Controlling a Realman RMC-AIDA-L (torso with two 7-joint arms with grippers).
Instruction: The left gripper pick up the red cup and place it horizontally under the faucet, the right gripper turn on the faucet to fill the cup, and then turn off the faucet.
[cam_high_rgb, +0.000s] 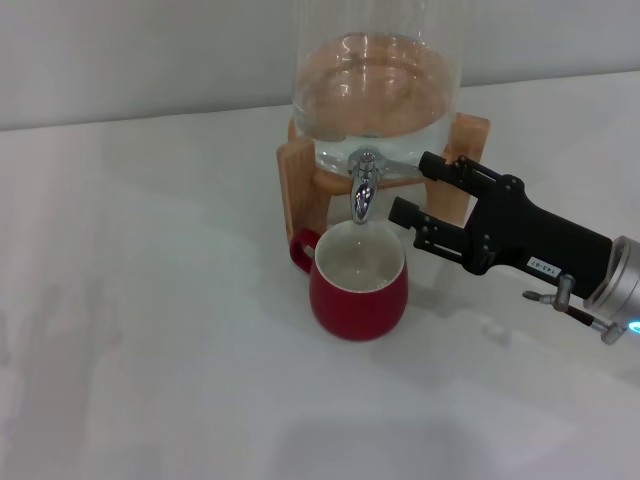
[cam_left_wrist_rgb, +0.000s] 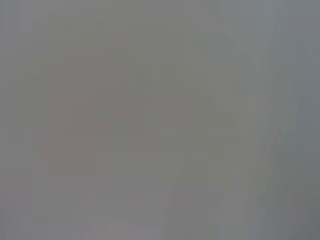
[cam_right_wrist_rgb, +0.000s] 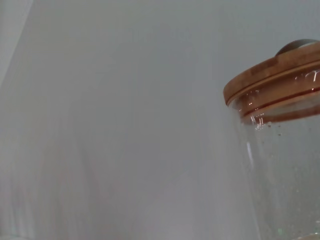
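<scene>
At centre frame of the head view, you find the red cup (cam_high_rgb: 358, 290) upright on the white table (cam_high_rgb: 150, 350), directly beneath the faucet (cam_high_rgb: 363, 188) of the glass water jar (cam_high_rgb: 375, 90) on its wooden stand (cam_high_rgb: 300, 180). Right gripper (cam_high_rgb: 417, 195) sits centre-right, just beside the tap, jaws parted and empty. Left gripper is not visible in any view. Judgement: the glazed ceramic is rigid, slick, breakable, and heavier once filled; grip across the body or rim, not the small handle (cam_high_rgb: 301, 247). The thin lever needs light pressure.
</scene>
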